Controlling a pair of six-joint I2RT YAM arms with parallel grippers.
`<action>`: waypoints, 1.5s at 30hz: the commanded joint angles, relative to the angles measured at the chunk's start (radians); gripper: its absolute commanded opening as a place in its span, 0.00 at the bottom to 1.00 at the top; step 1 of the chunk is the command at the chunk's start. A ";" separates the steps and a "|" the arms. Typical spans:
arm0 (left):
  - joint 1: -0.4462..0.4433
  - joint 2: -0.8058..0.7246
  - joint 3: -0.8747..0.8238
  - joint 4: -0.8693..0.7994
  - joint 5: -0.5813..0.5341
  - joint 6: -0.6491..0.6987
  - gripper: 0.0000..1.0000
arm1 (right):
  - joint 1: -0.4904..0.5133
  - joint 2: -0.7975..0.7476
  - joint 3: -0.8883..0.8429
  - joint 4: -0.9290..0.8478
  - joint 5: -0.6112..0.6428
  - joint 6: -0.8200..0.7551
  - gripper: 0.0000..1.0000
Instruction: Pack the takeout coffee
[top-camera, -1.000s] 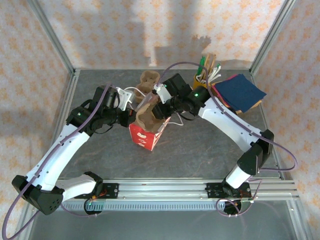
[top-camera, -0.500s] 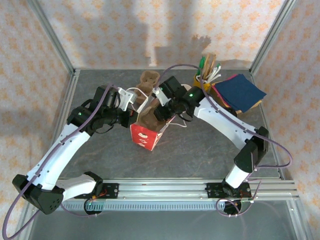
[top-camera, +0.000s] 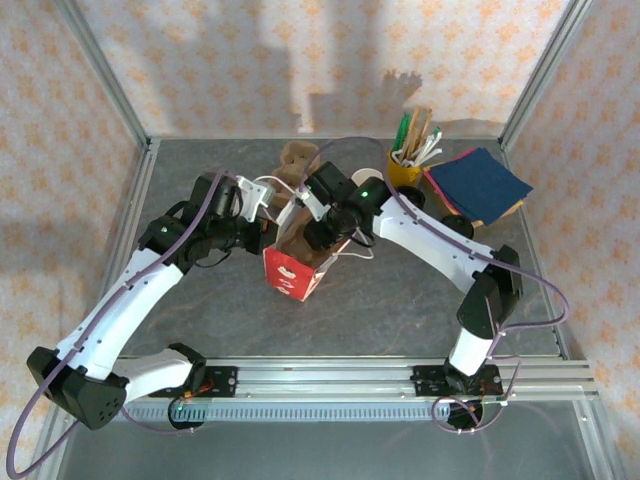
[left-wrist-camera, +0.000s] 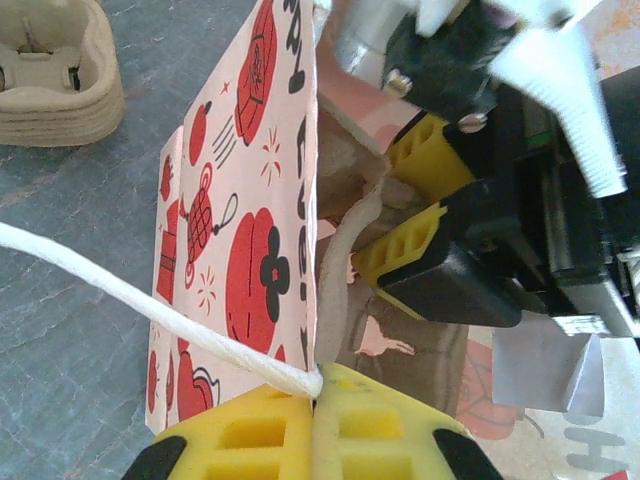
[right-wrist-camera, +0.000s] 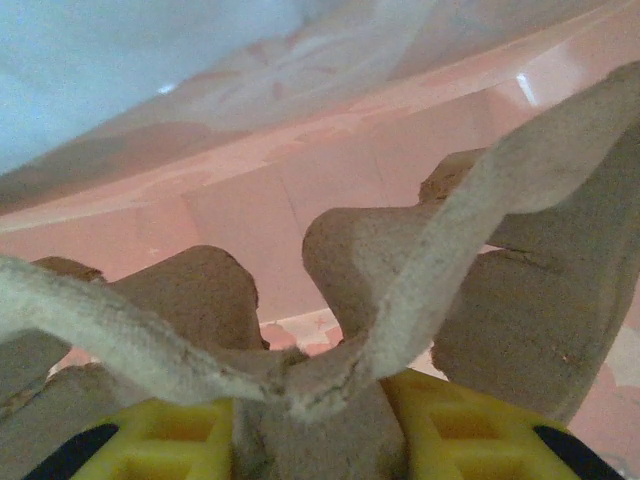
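Right tool (right-wrist-camera: 310, 445) opening around the brown moulded-cardboard carrier (right-wrist-camera: 500, 300), down inside the red-and-white paper bag (left-wrist-camera: 240, 250); left tool (left-wrist-camera: 315, 435) pinches the bag's rim. The small white paper cup (top-camera: 358, 176) sits far back on the worktop (top-camera: 400, 290), not yet packed.

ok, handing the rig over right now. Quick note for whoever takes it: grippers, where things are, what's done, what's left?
Left gripper: shut on the paper bag at its rim, holding it up.
Right gripper: opening around a cardboard carrier, inside the bag mouth.
Spare carriers sit stacked behind the bag. A white rim behind the right arm may be the coffee cup; can't confirm.
Done: carrier is in the bag mouth, not fully released.
Left: finish releasing carrier, pack the cup.
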 joint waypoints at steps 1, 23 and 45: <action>-0.003 -0.016 -0.018 0.032 0.001 -0.011 0.00 | 0.011 0.029 0.012 -0.041 0.028 -0.011 0.33; -0.003 -0.027 -0.038 0.055 -0.063 -0.040 0.00 | 0.035 0.074 0.004 -0.055 0.084 -0.029 0.41; -0.003 -0.006 -0.040 0.043 -0.080 -0.050 0.00 | 0.037 -0.027 0.105 0.013 0.052 0.008 0.69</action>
